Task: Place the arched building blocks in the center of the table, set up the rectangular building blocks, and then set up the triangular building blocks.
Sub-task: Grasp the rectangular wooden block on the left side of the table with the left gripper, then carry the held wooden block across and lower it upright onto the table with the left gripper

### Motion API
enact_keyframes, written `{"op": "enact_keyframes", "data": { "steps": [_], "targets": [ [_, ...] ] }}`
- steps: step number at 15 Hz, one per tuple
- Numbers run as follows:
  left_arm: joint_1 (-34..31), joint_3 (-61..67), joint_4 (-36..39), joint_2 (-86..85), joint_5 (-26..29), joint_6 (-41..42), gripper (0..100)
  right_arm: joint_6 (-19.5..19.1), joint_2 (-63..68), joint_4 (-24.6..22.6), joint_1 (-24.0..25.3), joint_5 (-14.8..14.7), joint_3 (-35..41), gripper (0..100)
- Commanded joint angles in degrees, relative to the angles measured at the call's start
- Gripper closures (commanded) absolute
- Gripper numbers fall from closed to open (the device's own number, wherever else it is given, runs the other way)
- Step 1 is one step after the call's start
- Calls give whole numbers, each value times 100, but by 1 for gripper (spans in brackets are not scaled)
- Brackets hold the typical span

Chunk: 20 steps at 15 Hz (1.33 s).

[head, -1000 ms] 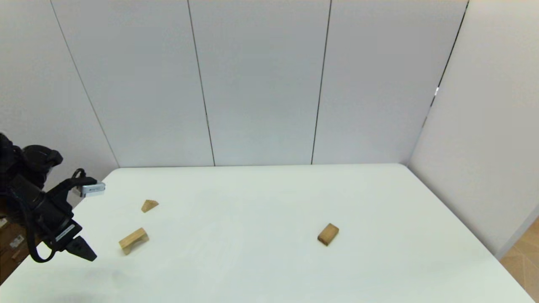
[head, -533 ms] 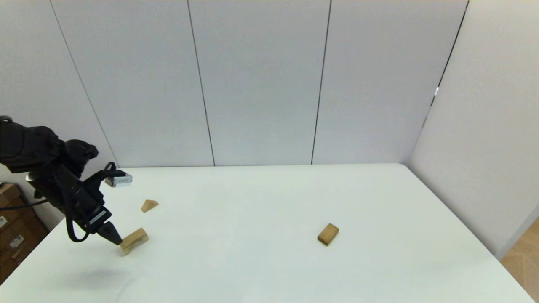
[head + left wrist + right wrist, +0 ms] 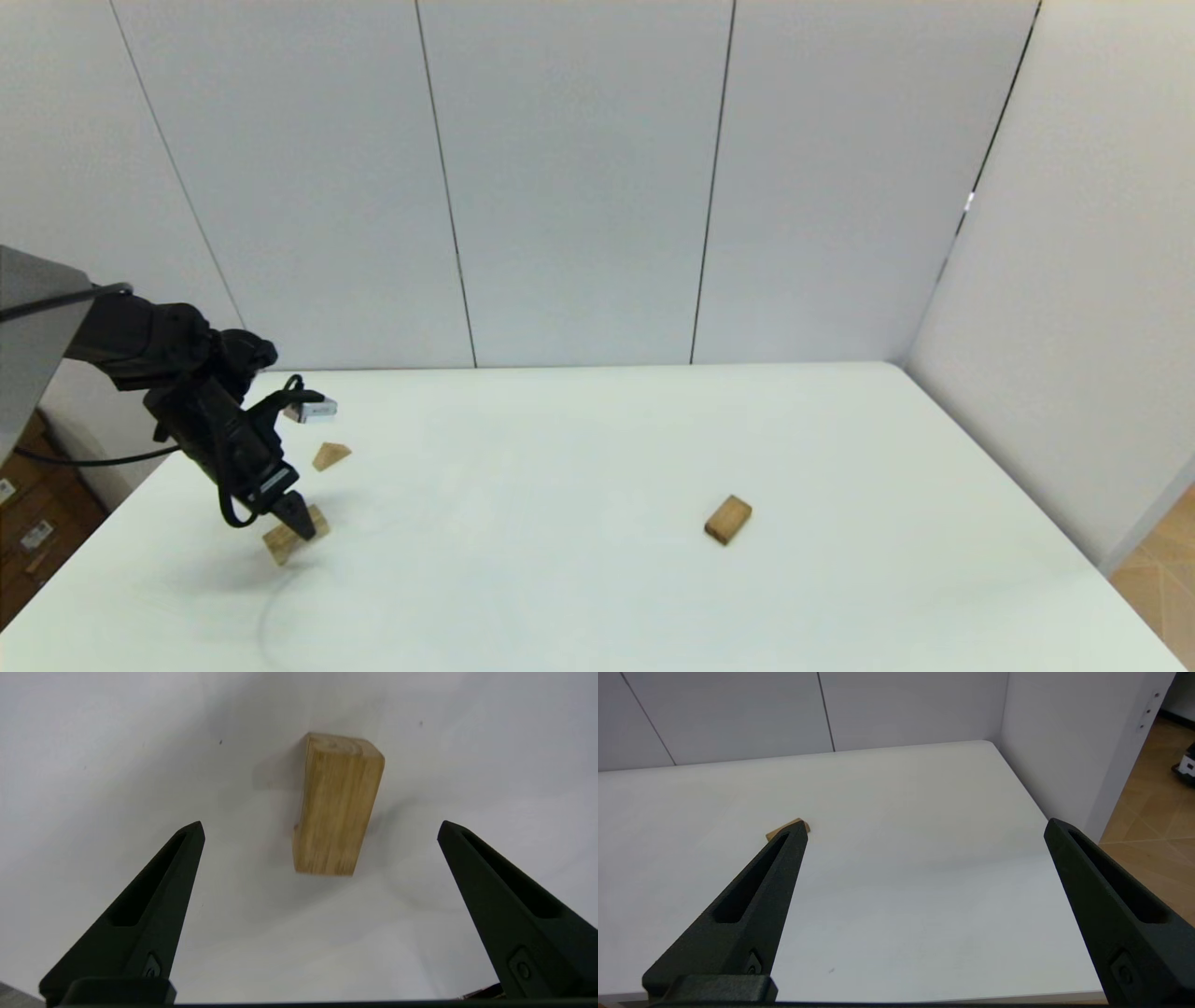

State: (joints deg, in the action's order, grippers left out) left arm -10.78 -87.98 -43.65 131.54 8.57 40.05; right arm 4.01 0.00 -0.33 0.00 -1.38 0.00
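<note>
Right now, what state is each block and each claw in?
arched block: on the table, not gripped, under the left claw.
triangular block: lying free on the table.
rectangular block: lying flat, untouched.
left claw: open, fingers either side of the arched block.
right claw: open, holding nothing.

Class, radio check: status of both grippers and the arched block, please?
Left gripper open, above the arched block, not gripping. Right gripper open, parked off the table's near right. Triangular block just beyond, clear. Nothing in the way.
</note>
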Motion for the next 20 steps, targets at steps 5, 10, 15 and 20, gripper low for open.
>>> {"op": "enact_keyframes", "data": {
  "steps": [5, 10, 15, 20],
  "targets": [
    [67, -123, -12, 267, 4, -6, 0, 3, 0, -2, 0, -3, 0, 0],
    [67, -158, -12, 285, -4, -6, 100, 3, 0, -2, 0, -3, 0, 0],
    [84, -158, 85, 364, -4, -6, 100, 3, 0, -2, 0, -3, 0, 0],
    [120, -158, 76, 302, -4, -14, 100, 3, 0, -2, 0, -3, 0, 0]
  ]
}}
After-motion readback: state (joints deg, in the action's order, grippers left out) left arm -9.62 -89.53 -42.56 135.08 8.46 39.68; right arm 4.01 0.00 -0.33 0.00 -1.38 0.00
